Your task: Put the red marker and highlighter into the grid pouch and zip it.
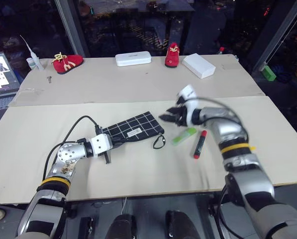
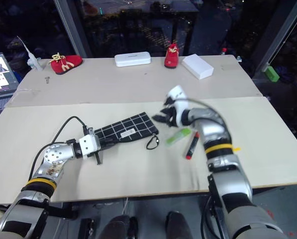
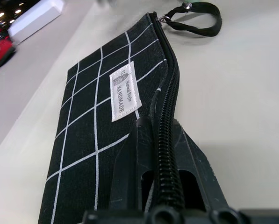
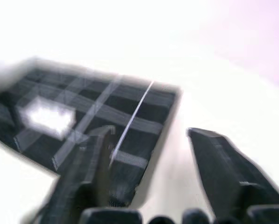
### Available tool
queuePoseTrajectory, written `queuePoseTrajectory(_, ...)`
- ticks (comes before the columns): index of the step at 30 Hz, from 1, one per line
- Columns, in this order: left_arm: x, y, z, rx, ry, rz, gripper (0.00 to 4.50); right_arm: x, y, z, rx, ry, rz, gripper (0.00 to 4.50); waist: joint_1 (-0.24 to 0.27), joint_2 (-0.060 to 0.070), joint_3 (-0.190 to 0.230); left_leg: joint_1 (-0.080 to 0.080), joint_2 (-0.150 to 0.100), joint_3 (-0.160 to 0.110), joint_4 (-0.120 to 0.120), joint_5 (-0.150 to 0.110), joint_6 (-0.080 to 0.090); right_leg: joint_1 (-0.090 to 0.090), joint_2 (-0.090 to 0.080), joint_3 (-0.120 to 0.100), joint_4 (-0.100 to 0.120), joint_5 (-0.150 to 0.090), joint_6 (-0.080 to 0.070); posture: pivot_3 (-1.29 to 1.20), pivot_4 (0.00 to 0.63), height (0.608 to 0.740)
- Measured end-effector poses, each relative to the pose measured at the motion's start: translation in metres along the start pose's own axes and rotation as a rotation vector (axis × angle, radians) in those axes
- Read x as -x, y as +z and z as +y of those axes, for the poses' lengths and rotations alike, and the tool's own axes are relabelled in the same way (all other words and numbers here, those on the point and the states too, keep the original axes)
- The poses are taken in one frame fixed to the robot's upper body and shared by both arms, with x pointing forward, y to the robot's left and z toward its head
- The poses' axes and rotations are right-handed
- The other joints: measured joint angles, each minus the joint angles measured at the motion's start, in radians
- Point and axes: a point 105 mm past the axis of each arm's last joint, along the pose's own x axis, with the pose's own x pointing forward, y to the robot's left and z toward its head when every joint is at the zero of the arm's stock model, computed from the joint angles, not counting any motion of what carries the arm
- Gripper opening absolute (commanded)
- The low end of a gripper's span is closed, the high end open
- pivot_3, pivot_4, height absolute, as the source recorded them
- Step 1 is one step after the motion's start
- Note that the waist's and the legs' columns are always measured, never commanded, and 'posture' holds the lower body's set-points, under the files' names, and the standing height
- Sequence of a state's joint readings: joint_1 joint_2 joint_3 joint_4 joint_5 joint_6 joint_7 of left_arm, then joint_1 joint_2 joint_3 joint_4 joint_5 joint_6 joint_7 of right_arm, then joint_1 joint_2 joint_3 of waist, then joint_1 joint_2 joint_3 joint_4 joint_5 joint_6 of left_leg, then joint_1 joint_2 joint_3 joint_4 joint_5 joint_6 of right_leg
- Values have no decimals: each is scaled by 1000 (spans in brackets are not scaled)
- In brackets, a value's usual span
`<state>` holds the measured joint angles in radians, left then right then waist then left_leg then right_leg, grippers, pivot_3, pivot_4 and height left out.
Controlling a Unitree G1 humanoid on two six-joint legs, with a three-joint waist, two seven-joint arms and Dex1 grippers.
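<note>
1. Lettering on the small white sewn label of the flat black fabric grid pouch (image 3: 106, 121): "HANDMADE" legible, smaller line beside it too fine to read.
2. Grid pouch lying flat on the pale tabletop (image 1: 138, 169), near the middle, zipper edge facing the robot, dark loop pull (image 1: 159, 141) trailing off its right end.
3. Left gripper (image 3: 159, 158): black fingers clamped tight on the pouch's zipper edge at its left end.
4. Right gripper (image 1: 172, 117): raised above the tabletop just past the pouch's right end, fingers spread wide, nothing between them.
5. Short chunky light-green highlighter (image 1: 184, 135) lying flat just right of the loop pull, apart from it.
6. Slim red marker with black section (image 1: 199, 144) lying flat just right of the highlighter, not touching it; both outside the pouch.
7. Far edge of tabletop: two small red shoes (image 1: 67, 62), white oblong case (image 1: 133, 59), white rectangular box (image 1: 198, 65), all well apart from the pouch.
8. Wide bare surface between the pouch and the far row, and along the near edge in front of the pens.
</note>
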<state>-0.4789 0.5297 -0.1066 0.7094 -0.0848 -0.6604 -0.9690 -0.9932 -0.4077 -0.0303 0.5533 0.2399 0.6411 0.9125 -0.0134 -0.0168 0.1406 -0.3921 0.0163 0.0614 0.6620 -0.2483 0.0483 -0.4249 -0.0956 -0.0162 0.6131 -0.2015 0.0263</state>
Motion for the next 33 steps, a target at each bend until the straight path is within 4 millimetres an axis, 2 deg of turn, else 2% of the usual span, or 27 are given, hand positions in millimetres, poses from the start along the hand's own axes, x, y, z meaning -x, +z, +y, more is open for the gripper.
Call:
queuePoseTrajectory(2,1,0,1,25,26,-2,0,13,12,-2,-21,11,-33,3903,1,0,0,0,0,0,-1,0,0,0,0,0,-1,0,0,0,150,740)
queuePoseTrajectory(4,0,2,4,62,67,-24,0,21,9,-4,-31,12,-24,3903,1,0,0,-1,0,0,-1,-1,0,0,-1,0,-1,0,0,0,150,740)
queuePoseTrajectory(6,-2,5,6,84,93,-39,0,26,-3,-7,-36,-1,11,3903,1,0,0,-2,0,0,-1,0,0,-1,-1,0,-1,0,0,0,150,740)
queuePoseTrajectory(8,-1,9,11,108,131,-60,0,28,-24,-6,-22,-16,81,3903,1,0,0,-2,-1,0,-1,0,0,-1,-1,0,-1,0,0,0,150,740)
queuePoseTrajectory(12,-3,21,23,139,198,-106,0,16,-68,5,-49,-31,203,3903,-6,0,0,-1,-1,1,-1,0,0,-1,0,2,-1,0,0,0,150,740)
queuePoseTrajectory(14,-5,23,24,142,197,-108,0,11,-78,11,-64,-24,224,3903,-5,0,0,-1,-1,0,-1,0,0,-1,0,2,-1,0,0,0,150,740)
queuePoseTrajectory(25,-5,23,23,147,193,-101,0,-12,-59,28,-98,7,157,3903,-1,0,0,-1,-1,0,0,0,0,-1,0,1,-1,0,0,0,150,740)
queuePoseTrajectory(29,-6,24,22,149,193,-103,0,-19,-61,39,-128,44,160,3903,-1,0,0,-2,-1,0,0,0,0,-1,0,1,-1,0,1,0,150,740)
queuePoseTrajectory(33,-8,24,21,152,192,-108,0,-25,-67,39,-117,23,180,3903,-1,0,0,-2,-1,0,0,0,0,-1,0,1,-1,0,1,0,150,740)
